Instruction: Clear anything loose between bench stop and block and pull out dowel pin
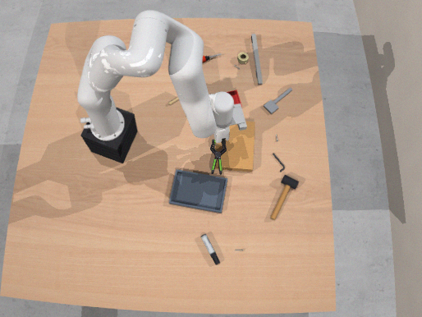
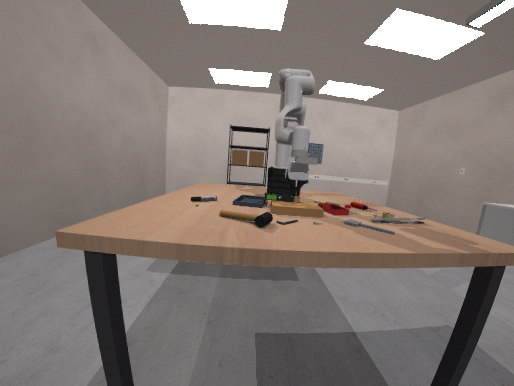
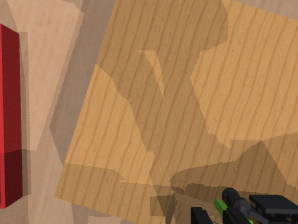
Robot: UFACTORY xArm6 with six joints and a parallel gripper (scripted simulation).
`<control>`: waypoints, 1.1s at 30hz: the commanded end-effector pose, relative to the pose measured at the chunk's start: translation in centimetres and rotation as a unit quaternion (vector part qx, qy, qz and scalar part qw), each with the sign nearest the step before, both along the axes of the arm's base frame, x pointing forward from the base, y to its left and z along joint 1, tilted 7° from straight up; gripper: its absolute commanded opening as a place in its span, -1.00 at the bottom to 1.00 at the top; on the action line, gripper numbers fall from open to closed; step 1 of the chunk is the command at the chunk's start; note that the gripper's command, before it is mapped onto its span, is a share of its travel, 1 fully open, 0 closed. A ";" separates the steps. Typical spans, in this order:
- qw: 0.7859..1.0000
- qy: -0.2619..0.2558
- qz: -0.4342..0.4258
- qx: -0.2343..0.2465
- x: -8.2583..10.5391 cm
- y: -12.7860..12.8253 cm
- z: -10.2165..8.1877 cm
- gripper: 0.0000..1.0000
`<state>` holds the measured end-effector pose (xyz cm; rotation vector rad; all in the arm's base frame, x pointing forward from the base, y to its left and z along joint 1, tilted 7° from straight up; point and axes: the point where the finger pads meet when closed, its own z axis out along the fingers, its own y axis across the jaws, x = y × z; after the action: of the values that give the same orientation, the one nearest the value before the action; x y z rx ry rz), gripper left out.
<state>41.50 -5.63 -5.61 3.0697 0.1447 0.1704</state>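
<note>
My gripper (image 1: 217, 144) is shut on the spring clamp (image 1: 217, 161), a black clamp with green handles that hangs from the fingers at the near left edge of the bench board (image 1: 240, 146). In the wrist view the clamp (image 3: 235, 205) shows at the bottom right, over the striped board (image 3: 185, 100), whose visible part is bare. A small wooden peg (image 1: 173, 100) lies on the table to the left of the arm. I cannot see the small block or the bench stop; the wrist and forearm hide the board's far end.
A grey tray (image 1: 199, 190) sits just in front of the clamp. A red box (image 1: 235, 96) is behind the board. A hammer (image 1: 283, 196), hex key (image 1: 279, 161), scraper (image 1: 277, 101), grey bar (image 1: 256, 58), brass ring (image 1: 243, 57), screwdriver (image 1: 209, 57) and marker (image 1: 210, 249) lie around.
</note>
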 end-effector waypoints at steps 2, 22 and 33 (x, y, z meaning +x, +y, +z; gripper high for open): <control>1.000 -0.001 0.017 -0.001 0.2 0.0 0.1 -1.00; 0.997 0.003 0.071 -0.007 0.1 0.0 0.1 -1.00; 0.995 0.004 0.101 -0.011 0.1 0.0 0.1 -1.00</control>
<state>41.49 -5.63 -5.59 3.0352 0.4113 0.1609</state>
